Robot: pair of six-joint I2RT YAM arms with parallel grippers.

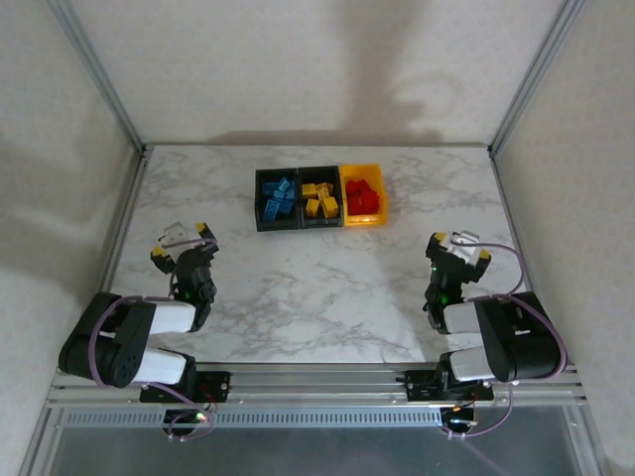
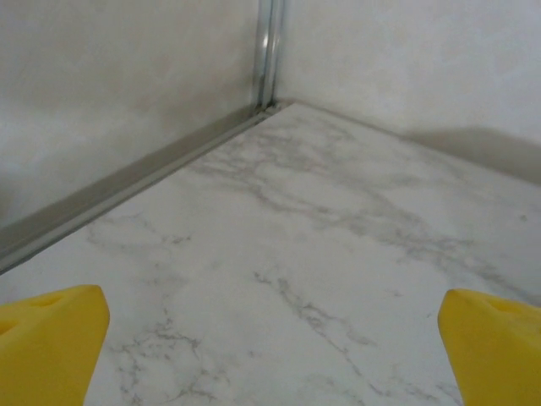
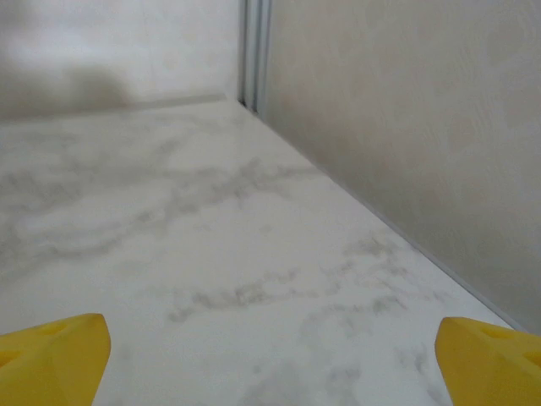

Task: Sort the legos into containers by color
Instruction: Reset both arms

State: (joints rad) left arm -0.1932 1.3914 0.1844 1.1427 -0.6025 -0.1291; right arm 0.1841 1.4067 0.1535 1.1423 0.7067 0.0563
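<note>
Fingers [image 2: 52,338] of left gripper [image 1: 182,241]: spread wide, grasping nothing, above marble table [image 1: 327,288]. Right gripper [image 1: 459,248]: likewise spread, empty. Legos [image 1: 319,203] lie colour-sorted in far containers [image 1: 278,225].

The containers [image 1: 279,225] stand in a row at the far centre of the desk [image 1: 327,283], with legos [image 1: 279,195] inside each. The left hand [image 1: 183,241] sits near-left and the right hand [image 1: 460,247] near-right, both well apart from the row.
</note>
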